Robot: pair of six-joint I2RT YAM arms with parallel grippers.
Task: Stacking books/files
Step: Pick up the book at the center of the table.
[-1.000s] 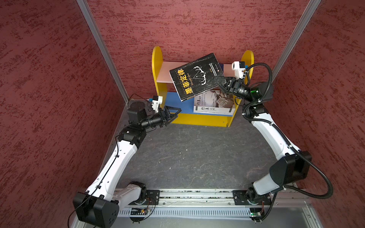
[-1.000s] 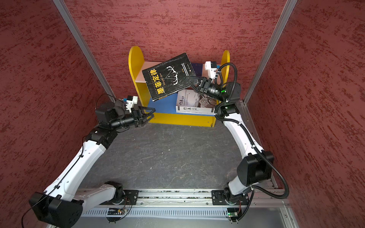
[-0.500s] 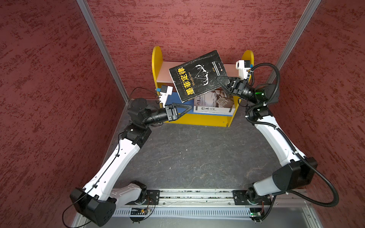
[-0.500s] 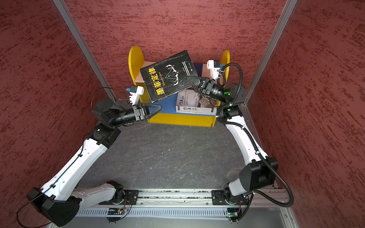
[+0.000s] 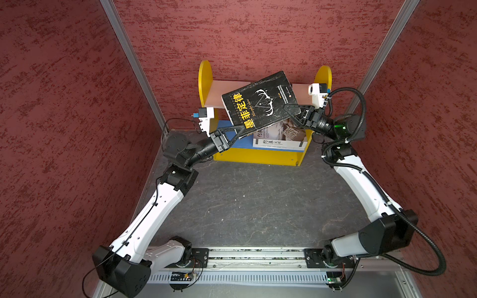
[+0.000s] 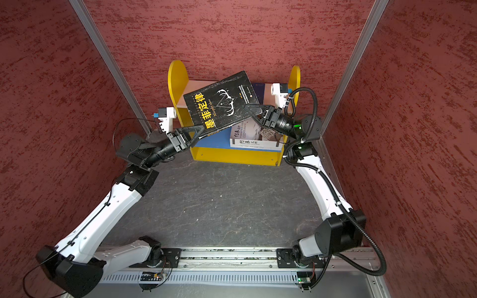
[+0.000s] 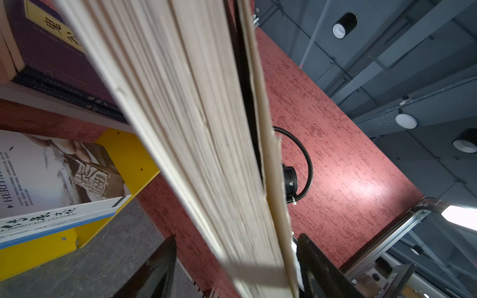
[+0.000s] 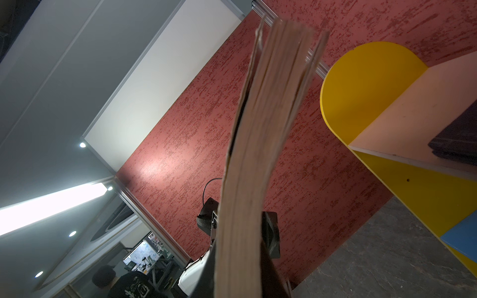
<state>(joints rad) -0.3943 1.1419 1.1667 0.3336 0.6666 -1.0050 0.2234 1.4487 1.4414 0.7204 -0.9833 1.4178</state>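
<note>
Book (image 5: 259, 102), black with gold characters, hangs tilted in the air before the yellow shelf (image 5: 205, 77), above a white book (image 5: 278, 142) lying on the lower level. Right end effector (image 5: 288, 109) is clenched on one edge. Left end effector (image 5: 239, 129) straddles the opposite corner, jaws apart, released.

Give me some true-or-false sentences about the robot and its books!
1. The black book is up in the air, tilted. True.
2. The right gripper pinches the black book. True.
3. The left gripper squeezes the black book tight. False: its jaws are open, one finger on each side of the book's corner.
4. A gripper holds the white book too. False: it lies on the bottom shelf of the yellow bookshelf.
5. The top shelf has nothing on it. False: a navy book lies there.
</note>
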